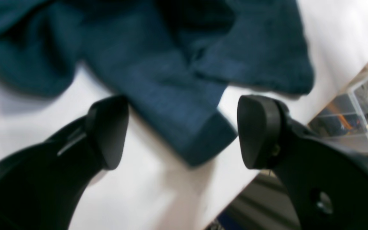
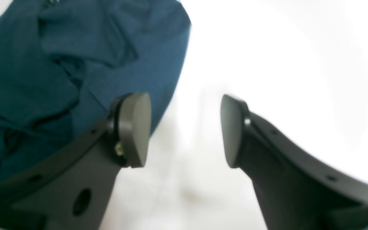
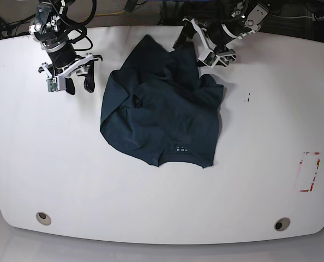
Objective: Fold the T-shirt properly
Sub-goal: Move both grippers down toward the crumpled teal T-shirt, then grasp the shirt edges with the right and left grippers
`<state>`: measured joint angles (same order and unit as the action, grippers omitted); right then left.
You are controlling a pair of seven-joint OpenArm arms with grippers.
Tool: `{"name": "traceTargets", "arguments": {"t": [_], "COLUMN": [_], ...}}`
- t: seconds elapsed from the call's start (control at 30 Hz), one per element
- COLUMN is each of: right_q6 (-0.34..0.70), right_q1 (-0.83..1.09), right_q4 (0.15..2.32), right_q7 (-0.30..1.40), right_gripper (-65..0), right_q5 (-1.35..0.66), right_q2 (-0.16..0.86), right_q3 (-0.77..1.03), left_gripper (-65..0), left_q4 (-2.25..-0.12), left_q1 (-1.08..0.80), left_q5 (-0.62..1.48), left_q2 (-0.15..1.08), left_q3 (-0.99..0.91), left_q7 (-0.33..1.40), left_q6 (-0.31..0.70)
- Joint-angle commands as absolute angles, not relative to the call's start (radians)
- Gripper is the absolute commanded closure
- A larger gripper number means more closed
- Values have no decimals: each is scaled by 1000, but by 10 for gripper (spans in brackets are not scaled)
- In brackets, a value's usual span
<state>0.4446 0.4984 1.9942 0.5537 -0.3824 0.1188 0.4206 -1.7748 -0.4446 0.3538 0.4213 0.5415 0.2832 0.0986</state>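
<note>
The dark navy-teal T-shirt (image 3: 162, 114) lies crumpled on the white table (image 3: 260, 136), with its tiny white mark (image 3: 179, 148) near the front hem. My left gripper (image 3: 191, 49) is open at the shirt's far edge. In the left wrist view a hemmed corner of the shirt (image 1: 158, 64) lies between the spread fingers of the left gripper (image 1: 182, 132), not gripped. My right gripper (image 3: 79, 85) is open and empty over bare table, left of the shirt. In the right wrist view the shirt (image 2: 43, 80) lies behind the left finger of the right gripper (image 2: 185, 131).
A clear plastic box (image 1: 359, 111) sits beyond the table's edge near my left gripper. A red rectangular mark (image 3: 309, 172) is at the table's right. Two round holes (image 3: 42, 217) (image 3: 282, 224) sit near the front edge.
</note>
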Motion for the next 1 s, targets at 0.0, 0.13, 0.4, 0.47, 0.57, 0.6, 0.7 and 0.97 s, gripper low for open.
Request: {"name": "traceTargets", "arguments": {"t": [0.0,0.13,0.4,0.47,0.57,0.6,0.7,0.97], "right_q6": [441,441,441,441,441,443,446,447], "right_q1": [499,483,380,335,251,223,142,-65], "right_q4": [2011,2011,1998,1986,1948,1928,1862,1584], "right_q7": [536,538,639,676,727,739,754,756], "right_gripper": [-333,-333,-333,-333,-333,-333,-333,-335], "right_q5": [-394,-394,-394,-394,-394,-394,-394,-394], "right_q2": [125,124,124,122,122,125,127,131], "right_q3": [424,421,421,418,389,371,321,156], "left_gripper": [-493,-472,-33,0,0,0,0,0], "left_q4": [-1756,-1728,-1702,-1702,-1710,-1712,-1719,-1727], "left_q1": [-443,-437,-435,-435,-441,-441,-444,-479], "left_q5": [363,363,363,363,363,364,371,371], "left_q2": [426,426,433,435,456,472,493,536], "left_q3": [564,596,596,595,595,595,595,555], "left_q7": [298,298,298,302,302,302,302,297], "left_q6": [102,102,102,102,102,102,102,102]}}
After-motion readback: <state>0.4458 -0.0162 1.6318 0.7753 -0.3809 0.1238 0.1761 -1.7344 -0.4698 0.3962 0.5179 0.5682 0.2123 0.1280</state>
